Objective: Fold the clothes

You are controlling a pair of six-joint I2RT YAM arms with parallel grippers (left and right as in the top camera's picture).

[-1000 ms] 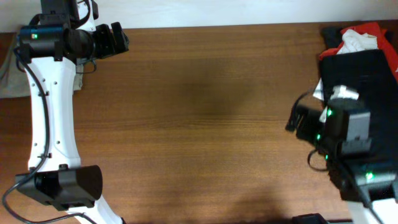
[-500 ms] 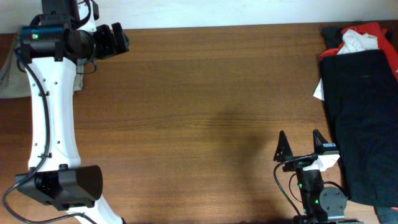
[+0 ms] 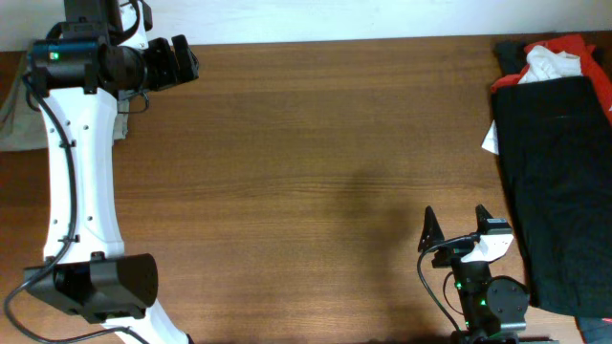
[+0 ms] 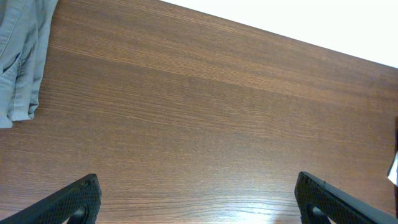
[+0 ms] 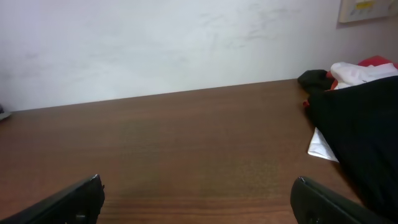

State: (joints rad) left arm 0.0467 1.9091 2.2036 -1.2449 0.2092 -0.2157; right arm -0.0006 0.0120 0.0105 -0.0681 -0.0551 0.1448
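Note:
The khaki grey-green clothes [image 3: 11, 107] lie at the table's far left edge, mostly behind my left arm; a folded edge with seams shows in the left wrist view [image 4: 22, 53] at the upper left. My left gripper [image 3: 178, 59] is open and empty at the table's back left, its fingertips wide apart [image 4: 198, 202] over bare wood, to the right of the clothes. My right gripper [image 3: 456, 227] is open and empty near the front right edge, fingers spread [image 5: 198, 199] above bare wood.
A black garment [image 3: 555, 182] covers the right side of the table, with red and white cloth pieces [image 3: 559, 59] at its far end; both show in the right wrist view [image 5: 364, 118]. A white slip [image 5: 323, 144] lies at the black garment's edge.
My right arm has drawn back from over the black garment to the table's front right edge and settled low there. The left arm has not moved.

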